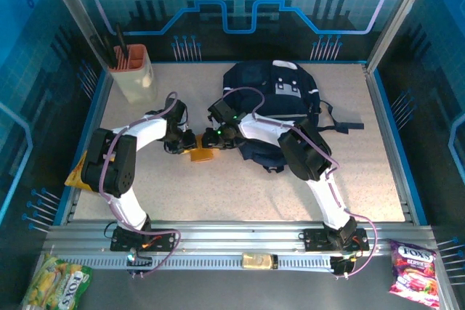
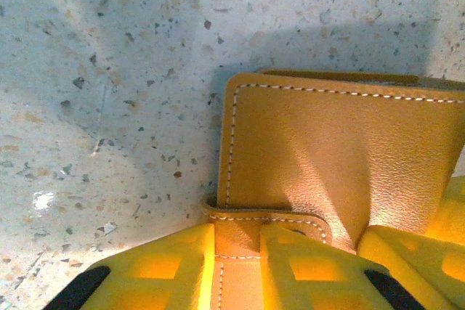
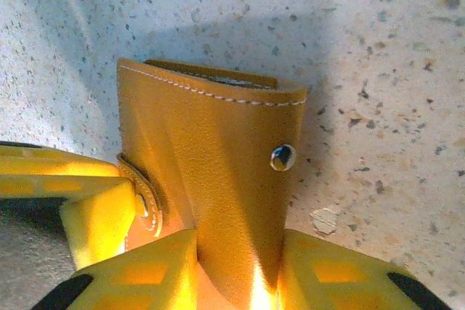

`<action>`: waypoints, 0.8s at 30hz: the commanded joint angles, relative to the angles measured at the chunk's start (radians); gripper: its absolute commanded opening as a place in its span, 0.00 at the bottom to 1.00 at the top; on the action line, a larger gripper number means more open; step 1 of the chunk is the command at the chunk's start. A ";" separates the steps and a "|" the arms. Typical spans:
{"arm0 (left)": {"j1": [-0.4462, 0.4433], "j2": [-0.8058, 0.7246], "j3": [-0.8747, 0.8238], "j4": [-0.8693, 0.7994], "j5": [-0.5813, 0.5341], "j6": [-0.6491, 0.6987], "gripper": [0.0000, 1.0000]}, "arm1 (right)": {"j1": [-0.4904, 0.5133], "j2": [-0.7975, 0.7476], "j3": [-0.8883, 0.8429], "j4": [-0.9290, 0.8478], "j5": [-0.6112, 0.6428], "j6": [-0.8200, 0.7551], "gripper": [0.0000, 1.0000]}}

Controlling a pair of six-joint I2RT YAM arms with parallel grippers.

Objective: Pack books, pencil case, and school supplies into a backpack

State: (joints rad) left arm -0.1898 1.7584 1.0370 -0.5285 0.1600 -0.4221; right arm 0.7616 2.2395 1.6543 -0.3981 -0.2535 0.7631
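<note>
A tan leather pencil case (image 1: 202,156) with white stitching lies on the speckled table just left of the navy backpack (image 1: 280,88). My left gripper (image 1: 185,143) comes at it from the left. In the left wrist view this gripper (image 2: 238,241) is shut on the closing strap of the case (image 2: 341,150). My right gripper (image 1: 213,138) meets it from the right. In the right wrist view that gripper (image 3: 238,252) is shut on the body of the case (image 3: 218,150), below a metal snap stud (image 3: 282,157). The books are out of view.
A beige pen holder (image 1: 134,70) with dark pens stands at the back left. A yellow flat item (image 1: 76,174) lies at the table's left edge under my left arm. Snack packets (image 1: 414,270) lie off the table in front. The backpack's black strap (image 1: 345,125) trails right.
</note>
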 commanded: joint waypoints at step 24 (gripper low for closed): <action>-0.174 -0.235 0.208 0.054 -0.056 0.128 0.71 | -0.238 -0.792 -0.534 0.216 0.191 -0.075 0.03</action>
State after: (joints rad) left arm -0.3019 1.5002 1.1732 -0.4923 0.1360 -0.3847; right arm 0.5671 1.5379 1.1740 -0.2077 -0.1249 0.7010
